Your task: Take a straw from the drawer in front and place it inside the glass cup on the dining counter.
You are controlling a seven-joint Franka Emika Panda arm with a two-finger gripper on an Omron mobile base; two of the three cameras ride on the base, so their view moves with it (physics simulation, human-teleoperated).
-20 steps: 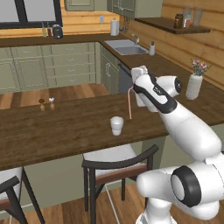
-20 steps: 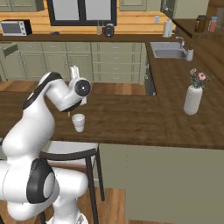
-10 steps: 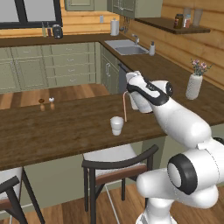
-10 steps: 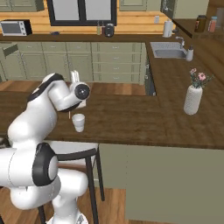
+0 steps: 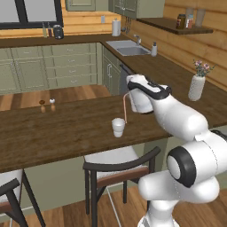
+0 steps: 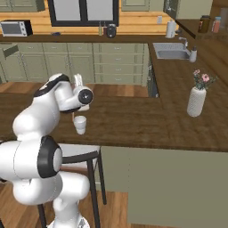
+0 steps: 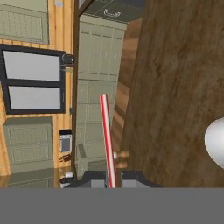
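Note:
The thin red straw (image 5: 124, 109) hangs upright from my gripper (image 5: 127, 92), which is shut on its top end. Its lower tip sits level with the rim of the glass cup (image 5: 118, 127), just to the cup's right. The whitish tumbler stands on the dark wood dining counter (image 5: 66, 128) near its front edge. In the hand view the straw (image 7: 107, 140) runs away from between my fingertips, the gripper (image 7: 112, 179) clamped on it, and the cup (image 7: 216, 142) lies off to the right, apart from the straw. From the right base view the cup (image 6: 80, 124) is just below my hand. The drawer is out of view.
Two small shakers (image 5: 47, 103) stand on the counter's far left. A white flower vase (image 5: 196, 86) sits on the counter to the right. A dark-framed chair (image 5: 117, 164) is tucked under the counter below the cup. Green cabinets and a sink (image 5: 128, 47) line the back.
My arm has swung left over the counter, carrying the straw from right of the cup to just beside its rim. The cup has not moved.

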